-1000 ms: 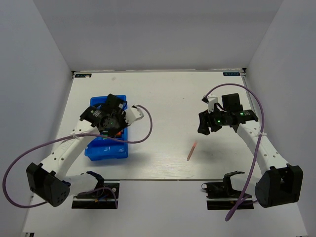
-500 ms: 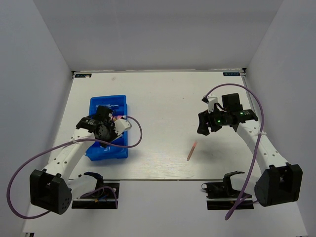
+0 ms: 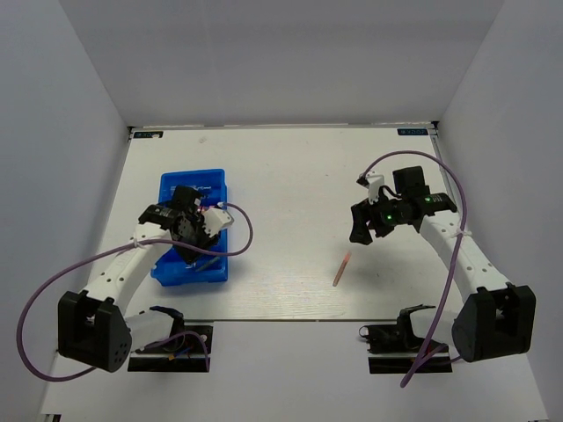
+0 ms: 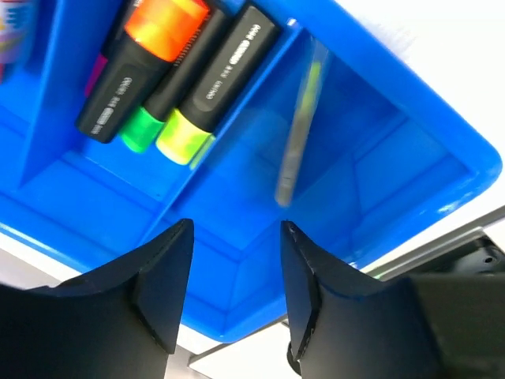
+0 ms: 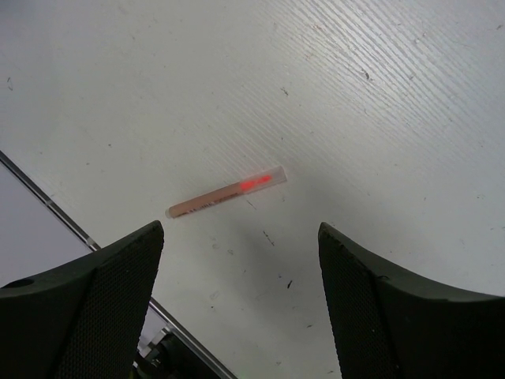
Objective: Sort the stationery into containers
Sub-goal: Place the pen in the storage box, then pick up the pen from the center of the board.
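The left pincer (image 4: 234, 264) hangs open over the blue tray (image 4: 465, 170) and holds nothing. In one compartment, black highlighters (image 4: 229, 63) with orange, green and yellow ends lie side by side. In the next compartment lies a thin clear stick (image 4: 298, 134), tilted. The right pincer (image 5: 237, 245) is spread wide and also empty, above the desk (image 5: 379, 95) — there a pink-orange stick (image 5: 225, 192) lies alone, well apart from the tray.
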`<state>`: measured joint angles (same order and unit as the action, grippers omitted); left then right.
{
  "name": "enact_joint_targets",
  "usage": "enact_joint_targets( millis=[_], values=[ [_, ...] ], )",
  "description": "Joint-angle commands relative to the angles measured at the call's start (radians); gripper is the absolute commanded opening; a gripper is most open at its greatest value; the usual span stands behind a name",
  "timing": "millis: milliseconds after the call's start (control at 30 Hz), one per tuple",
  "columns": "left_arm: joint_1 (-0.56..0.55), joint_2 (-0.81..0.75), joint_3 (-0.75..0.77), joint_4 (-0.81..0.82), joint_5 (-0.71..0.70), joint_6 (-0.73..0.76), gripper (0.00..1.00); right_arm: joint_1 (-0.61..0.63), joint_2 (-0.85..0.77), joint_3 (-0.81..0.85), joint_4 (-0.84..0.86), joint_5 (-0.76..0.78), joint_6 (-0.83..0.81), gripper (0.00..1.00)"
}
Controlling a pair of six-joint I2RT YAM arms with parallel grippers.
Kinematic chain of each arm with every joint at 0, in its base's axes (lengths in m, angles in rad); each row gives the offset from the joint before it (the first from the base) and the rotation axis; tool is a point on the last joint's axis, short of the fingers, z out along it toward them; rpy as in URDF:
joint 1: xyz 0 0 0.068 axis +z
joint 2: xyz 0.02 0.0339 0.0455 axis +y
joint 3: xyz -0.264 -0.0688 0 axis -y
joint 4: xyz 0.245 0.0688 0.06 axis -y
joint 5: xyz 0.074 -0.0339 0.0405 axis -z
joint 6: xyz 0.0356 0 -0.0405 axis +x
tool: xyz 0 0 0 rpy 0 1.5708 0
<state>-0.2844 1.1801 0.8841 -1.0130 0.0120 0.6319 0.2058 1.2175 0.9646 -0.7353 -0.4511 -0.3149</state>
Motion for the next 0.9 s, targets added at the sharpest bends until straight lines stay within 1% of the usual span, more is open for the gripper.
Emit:
enact_joint_targets(
  millis=[0, 67, 100, 133, 167, 200, 233, 267, 300, 333, 367, 400, 433, 467, 500, 533, 567, 600, 633, 667, 700, 733, 767, 800, 833, 867],
  values=[
    [0.01, -0.043, 0.0, 0.037, -0.033, -0.015, 0.59, -0.008, 0.0, -0.001, -0.016, -0.028, -0.019, 0.81],
    [0.01, -0.051, 0.004, 0.042, -0.05, -0.023, 0.59, -0.006, 0.008, 0.0, -0.016, -0.029, -0.023, 0.81],
    [0.014, -0.054, 0.01, 0.04, -0.05, -0.026, 0.56, -0.005, 0.008, 0.0, -0.018, -0.028, -0.024, 0.79],
    [0.017, -0.065, 0.016, 0.039, -0.049, -0.044, 0.48, -0.006, 0.016, 0.002, -0.03, -0.041, -0.027, 0.76],
    [0.022, -0.083, 0.022, 0.048, -0.015, -0.063, 0.41, -0.005, 0.022, 0.003, -0.035, -0.049, -0.032, 0.74],
    [0.024, -0.106, 0.047, 0.051, 0.008, -0.09, 0.33, -0.005, 0.043, 0.011, -0.048, -0.063, -0.076, 0.67],
    [0.022, -0.121, 0.052, 0.054, 0.031, -0.115, 0.23, -0.005, 0.054, 0.023, -0.097, -0.151, -0.111, 0.62],
    [0.021, -0.138, 0.062, 0.071, 0.083, -0.136, 0.07, -0.005, 0.063, 0.031, -0.174, -0.199, -0.222, 0.59],
    [0.018, -0.183, 0.07, 0.085, 0.142, -0.221, 0.04, 0.001, 0.079, 0.031, -0.262, -0.248, -0.416, 0.56],
    [0.013, -0.197, 0.07, 0.115, 0.167, -0.268, 0.04, 0.001, 0.079, 0.004, -0.306, -0.368, -0.651, 0.51],
    [-0.001, -0.21, 0.072, 0.131, 0.166, -0.317, 0.1, 0.001, 0.073, -0.019, -0.352, -0.383, -0.753, 0.51],
    [-0.012, -0.232, 0.076, 0.126, 0.18, -0.443, 0.12, -0.003, 0.053, -0.045, -0.331, -0.383, -0.833, 0.51],
    [-0.018, -0.235, 0.093, 0.111, 0.206, -0.469, 0.15, -0.002, 0.03, -0.128, -0.31, -0.367, -1.041, 0.52],
    [-0.028, -0.24, 0.099, 0.1, 0.212, -0.522, 0.26, -0.002, 0.018, -0.148, -0.28, -0.315, -1.106, 0.52],
    [-0.032, -0.237, 0.101, 0.061, 0.226, -0.569, 0.33, -0.002, 0.014, -0.174, -0.294, -0.311, -1.18, 0.52],
    [-0.036, -0.235, 0.11, 0.042, 0.249, -0.575, 0.4, 0.001, 0.02, -0.179, -0.315, -0.313, -1.436, 0.55],
    [-0.053, -0.234, 0.105, 0.036, 0.258, -0.58, 0.51, 0.0, 0.039, -0.178, -0.335, -0.308, -1.485, 0.55],
    [-0.061, -0.238, 0.089, 0.036, 0.267, -0.587, 0.67, 0.01, 0.053, -0.162, -0.334, -0.305, -1.533, 0.56],
    [-0.071, -0.264, 0.06, 0.037, 0.278, -0.59, 0.7, 0.017, 0.11, -0.135, -0.338, -0.307, -1.578, 0.56],
    [-0.093, -0.275, 0.047, 0.045, 0.282, -0.592, 0.72, 0.017, 0.135, -0.101, -0.363, -0.308, -1.604, 0.56],
    [-0.099, -0.286, 0.014, 0.063, 0.276, -0.595, 0.77, 0.026, 0.158, -0.083, -0.389, -0.299, -1.674, 0.56],
    [-0.104, -0.325, -0.017, 0.079, 0.267, -0.607, 0.8, 0.029, 0.228, -0.066, -0.398, -0.282, -1.726, 0.56],
    [-0.114, -0.339, -0.037, 0.096, 0.26, -0.615, 0.97, 0.035, 0.243, -0.035, -0.388, -0.282, -1.747, 0.56],
    [-0.114, -0.352, -0.043, 0.096, 0.263, -0.621, 0.97, 0.038, 0.257, -0.033, -0.366, -0.278, -1.757, 0.56],
    [-0.113, -0.378, -0.048, 0.093, 0.266, -0.624, 1.0, 0.047, 0.273, -0.032, -0.348, -0.261, -1.767, 0.56],
    [-0.116, -0.387, -0.054, 0.094, 0.27, -0.623, 1.0, 0.053, 0.287, -0.041, -0.325, -0.258, -1.761, 0.56]
  ],
)
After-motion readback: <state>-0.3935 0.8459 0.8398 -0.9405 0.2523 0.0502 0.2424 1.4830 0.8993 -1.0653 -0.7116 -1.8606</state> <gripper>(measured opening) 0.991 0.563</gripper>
